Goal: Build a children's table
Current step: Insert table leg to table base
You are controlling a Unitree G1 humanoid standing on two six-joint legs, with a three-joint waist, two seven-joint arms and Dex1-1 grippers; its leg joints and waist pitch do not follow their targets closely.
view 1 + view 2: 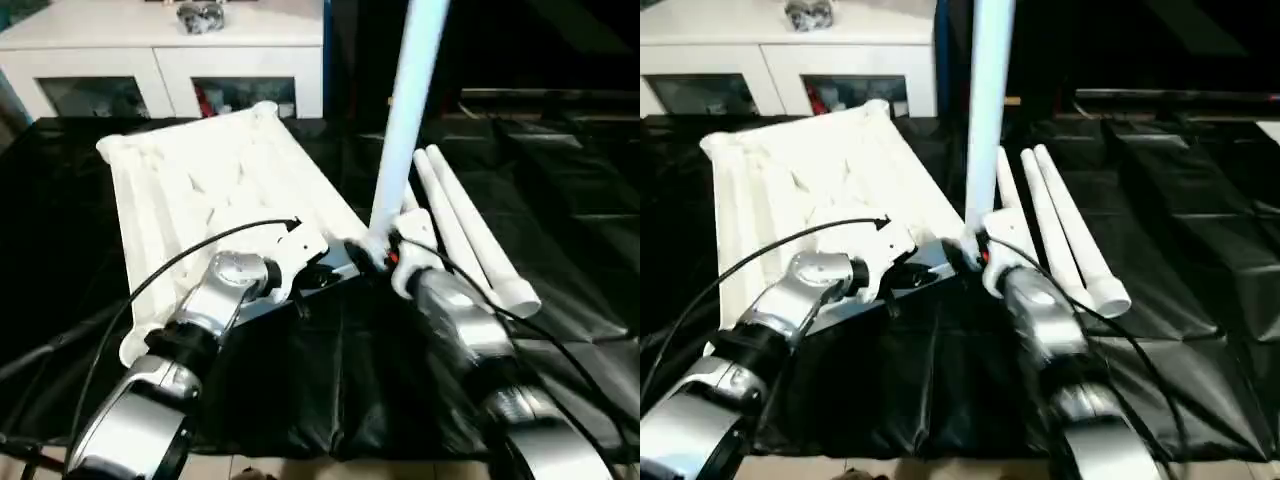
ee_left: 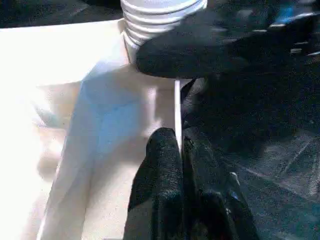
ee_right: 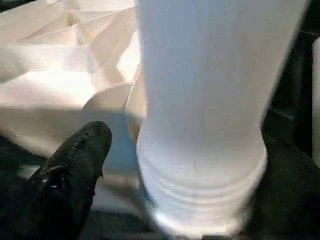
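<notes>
Around the middle of the black plastic-covered work surface (image 1: 560,250), the left gripper (image 2: 181,150) has its two black fingers pressed together on the thin white rim at the near right corner of the white plastic rectangular tabletop (image 1: 200,200), which lies ribbed underside up on the left. Just right of it, the right gripper (image 1: 385,255) stands with jaws spread wide around the threaded base of an upright white tapered tubular leg (image 1: 405,110) at that corner socket, one finger (image 3: 75,165) apart from the tube. Further right lie more white legs (image 1: 470,225) side by side; beyond stands a white cabinet with glass doors (image 1: 170,70).
</notes>
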